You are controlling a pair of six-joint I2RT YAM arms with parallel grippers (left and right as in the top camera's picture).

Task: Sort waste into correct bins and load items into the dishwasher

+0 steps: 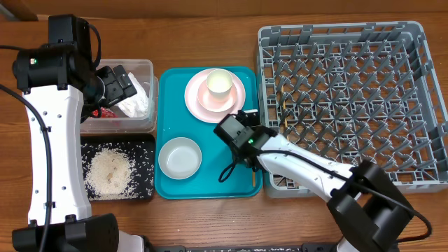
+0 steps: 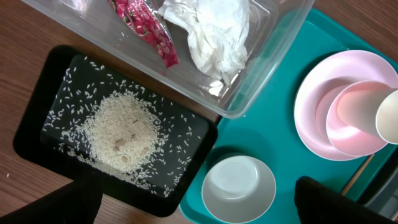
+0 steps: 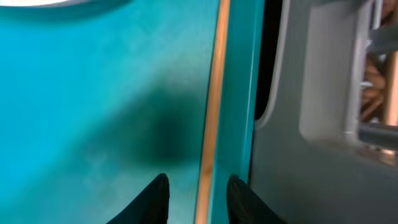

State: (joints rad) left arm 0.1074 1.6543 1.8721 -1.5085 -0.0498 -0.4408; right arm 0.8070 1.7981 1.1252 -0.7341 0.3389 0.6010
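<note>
The right gripper [image 3: 198, 183] is down at the right-hand edge of the teal tray [image 1: 175, 105], its jaws narrowly parted astride a wooden chopstick [image 3: 208, 112] that lies along the tray's lip. A sliver of gap shows on either side, so nothing is clamped yet. Just beyond that lip stands the grey dish rack [image 1: 350, 105]; no crockery shows among its pegs, and a brownish streak near its left wall is too small to name. The left gripper [image 1: 117, 84] hangs spread wide and empty over the clear tub [image 1: 143, 66]. The waste looks sorted: the red wrapper [image 2: 146, 28] and the white napkin [image 2: 217, 31] lie in the tub, and the rice [image 1: 110, 171] is heaped, with stray grains around it, in the black tray [image 1: 143, 143] just in front. Loading seems barely begun — the pink plate [image 1: 196, 98] is on the teal tray with the pink bowl [image 2: 348, 124] and the cream cup [image 1: 219, 82] stacked on it, and the greenish-white bowl [image 1: 180, 157] sits apart nearer the front. I would judge the chopstick to be the step in hand, with all the dishes left. Everything rests on a brown wooden table [image 1: 210, 35] — of the room beyond, nothing useful shows.
</note>
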